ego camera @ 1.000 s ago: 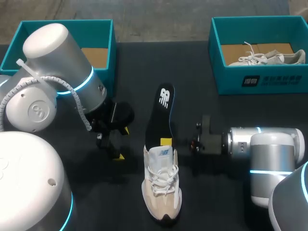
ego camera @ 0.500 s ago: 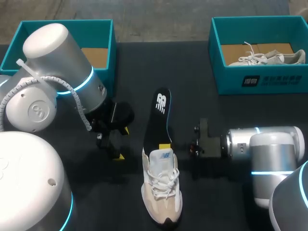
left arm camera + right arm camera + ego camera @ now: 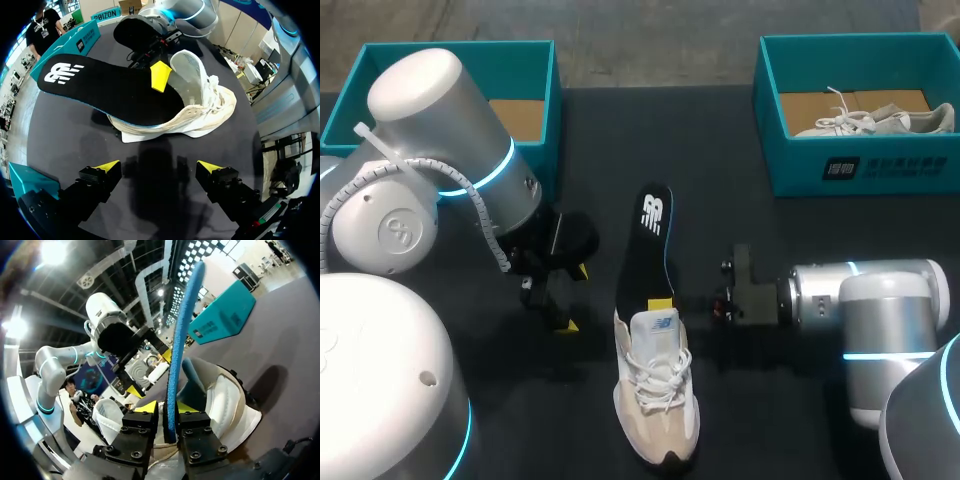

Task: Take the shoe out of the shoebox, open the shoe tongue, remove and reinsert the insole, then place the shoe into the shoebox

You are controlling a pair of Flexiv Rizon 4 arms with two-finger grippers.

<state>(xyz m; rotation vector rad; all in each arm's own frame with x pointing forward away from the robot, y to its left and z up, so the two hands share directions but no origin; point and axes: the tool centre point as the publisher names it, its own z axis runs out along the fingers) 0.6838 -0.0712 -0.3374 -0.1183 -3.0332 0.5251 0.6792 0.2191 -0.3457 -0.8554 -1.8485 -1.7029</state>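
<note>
The insole (image 3: 648, 240) has slid nearer, deeper into the shoe (image 3: 658, 400), between the right claw's loosened fingers; reinsertion looks underway. The left claw (image 3: 157, 167) hangs released.

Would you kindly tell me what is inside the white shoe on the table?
One end of the insole sits in the opening of the shoe, between the right hand's loosened fingers; the rest sticks out. How deep it reaches is hidden by the tongue.
</note>
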